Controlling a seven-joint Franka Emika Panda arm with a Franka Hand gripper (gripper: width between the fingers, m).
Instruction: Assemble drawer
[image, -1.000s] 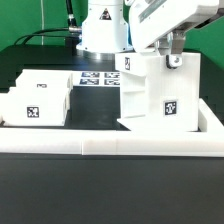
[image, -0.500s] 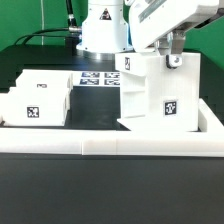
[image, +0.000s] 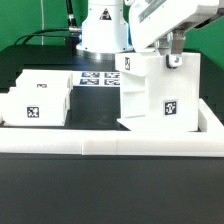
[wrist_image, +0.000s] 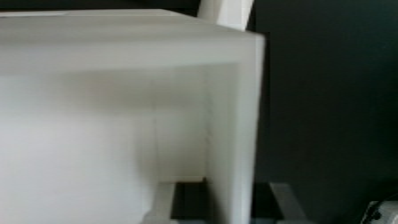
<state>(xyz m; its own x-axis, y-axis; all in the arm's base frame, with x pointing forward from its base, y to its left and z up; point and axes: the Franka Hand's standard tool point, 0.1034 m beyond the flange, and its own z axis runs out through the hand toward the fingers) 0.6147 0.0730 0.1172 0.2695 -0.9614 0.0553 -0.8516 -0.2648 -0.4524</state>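
Drawer parts, three white pieces in the exterior view: one tall case (image: 150, 95) and two small trays. The case stands upright towards the exterior view's right, with one square tag on its front face. The front tray (image: 28, 108), also tagged, sits at the exterior view's left. The rear tray (image: 50, 82) is right behind it, apparently touching, and its top is higher.

One gripper (image: 172, 55) is down at the case's top edge. In the wrist view a blurred white wall fills most of the frame, with grey fingers (wrist_image: 285, 205) on either side of its edge. The jaws are clamped on that edge.

One marker board (image: 98, 78) lies flat between the trays and the case, further back. One long white rail (image: 110, 146) runs across the middle of the black table (image: 110, 190).
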